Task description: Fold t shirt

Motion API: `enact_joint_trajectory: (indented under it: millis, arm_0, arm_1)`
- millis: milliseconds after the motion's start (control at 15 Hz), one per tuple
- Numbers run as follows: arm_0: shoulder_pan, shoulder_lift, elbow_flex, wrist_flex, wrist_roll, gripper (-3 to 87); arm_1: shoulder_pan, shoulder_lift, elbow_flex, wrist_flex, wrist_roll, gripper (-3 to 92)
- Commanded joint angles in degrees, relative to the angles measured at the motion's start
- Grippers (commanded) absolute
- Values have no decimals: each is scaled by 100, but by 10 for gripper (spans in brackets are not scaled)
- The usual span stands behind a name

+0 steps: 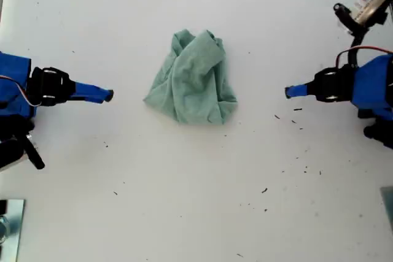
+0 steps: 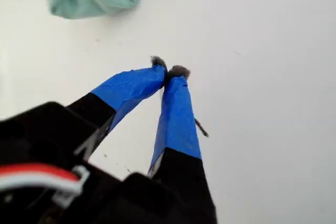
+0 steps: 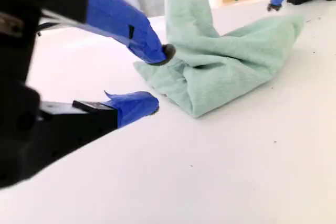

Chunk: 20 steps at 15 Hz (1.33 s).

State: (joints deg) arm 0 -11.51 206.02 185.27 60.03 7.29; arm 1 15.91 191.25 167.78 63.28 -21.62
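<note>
At mid-table, on the white tabletop, the pale mint-green cloth t shirt is found crumpled in a wrinkled heap w/ one fold standing up. No sleeve or neck can be made out. My first gripper is noted w/ blue-taped jaws closed tip to tip, nothing held, well apart from cloth. My second gripper is noted parted partway, empty, near heap's edge; contact can't be told. Judgement: cloth should be spread flat before any fold. Outer edges, not bulk, are best pinched on opp. sides and drawn apart slowly.

Bright, even overhead light; soft shadows, washed-out white, blurry wrist foregrounds.
</note>
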Motion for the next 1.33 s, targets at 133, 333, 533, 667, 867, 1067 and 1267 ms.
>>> enact_joint_trajectory:
  millis: [133,333,533,667,867,1067,1267]
  arm_0:
    - [149,26,53,-105,26,112]
    - [193,26,53,-105,26,112]
    - [193,26,53,-105,35,112]
    - [193,26,53,-105,35,112]
    - [193,26,53,-105,35,112]
    - [193,26,53,-105,35,112]
    - [193,26,53,-105,35,112]
  arm_1:
    - [-1318,-7436,-6495,-1239,-1564,25]
    - [-1635,-10266,-9633,-721,-2013,25]
    - [-1187,-10222,-9677,-396,-2197,25]
    - [70,-9905,-9439,35,-2865,25]
    - [3129,-10591,-9659,-114,-4069,25]
    - [3621,-9668,-10696,1028,-4236,25]
    - [2979,-6987,-7603,1107,-3480,25]
